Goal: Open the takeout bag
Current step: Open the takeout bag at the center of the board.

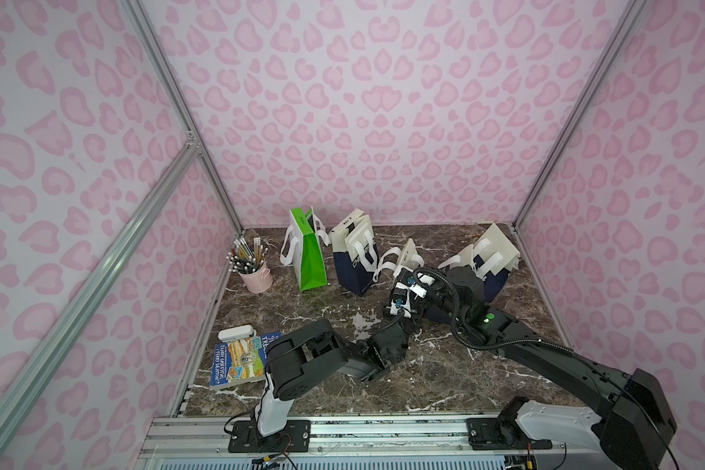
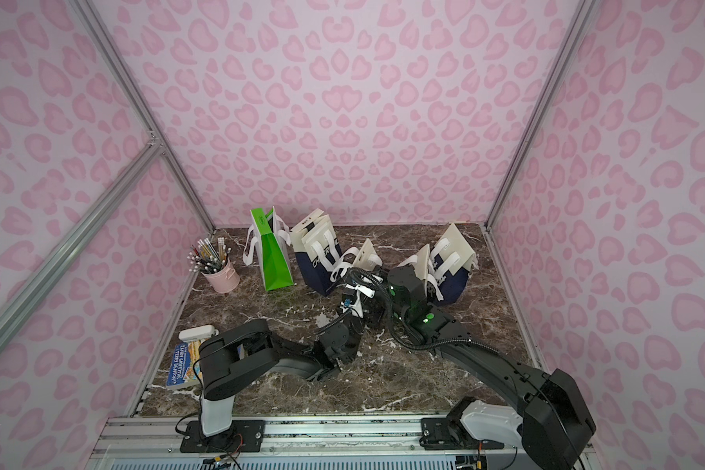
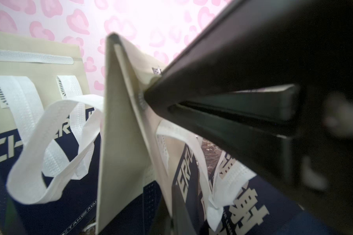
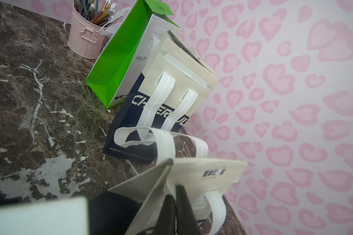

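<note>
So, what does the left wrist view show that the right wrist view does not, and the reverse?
Only the left wrist view: the left fingers, shut on a beige panel of the middle bag, and large pale characters on navy fabric.
Only the right wrist view: the right fingers, shut on that bag's top edge, plus the green bag and the pink pencil cup.
Both: the middle bag, the neighbouring navy-and-beige bag with white handles, and the pink heart wall.
</note>
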You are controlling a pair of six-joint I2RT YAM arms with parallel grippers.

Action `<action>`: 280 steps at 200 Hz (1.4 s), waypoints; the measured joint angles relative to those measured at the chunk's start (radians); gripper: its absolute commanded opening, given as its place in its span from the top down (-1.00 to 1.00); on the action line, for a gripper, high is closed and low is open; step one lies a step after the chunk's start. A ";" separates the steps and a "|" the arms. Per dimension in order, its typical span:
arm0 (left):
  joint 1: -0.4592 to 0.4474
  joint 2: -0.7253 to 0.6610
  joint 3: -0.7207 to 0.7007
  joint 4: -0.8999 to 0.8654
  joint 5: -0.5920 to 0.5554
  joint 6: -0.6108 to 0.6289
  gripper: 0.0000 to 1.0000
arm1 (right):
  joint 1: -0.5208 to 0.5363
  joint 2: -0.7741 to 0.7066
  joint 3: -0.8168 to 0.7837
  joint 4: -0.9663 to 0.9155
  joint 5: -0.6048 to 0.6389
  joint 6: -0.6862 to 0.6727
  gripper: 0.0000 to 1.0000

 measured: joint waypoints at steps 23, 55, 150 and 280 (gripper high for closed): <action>0.000 0.000 0.000 0.000 -0.003 0.000 0.91 | 0.000 0.000 0.021 -0.035 0.018 0.000 1.00; 0.000 0.000 0.002 -0.001 -0.011 -0.002 0.91 | 0.000 -0.011 0.047 -0.088 0.050 0.000 1.00; -0.003 0.000 0.030 -0.052 -0.029 -0.032 0.90 | 0.003 -0.043 0.100 -0.180 0.145 -0.058 1.00; -0.003 -0.001 0.069 -0.180 -0.072 -0.142 0.90 | 0.129 0.005 0.209 -0.285 0.367 -0.253 1.00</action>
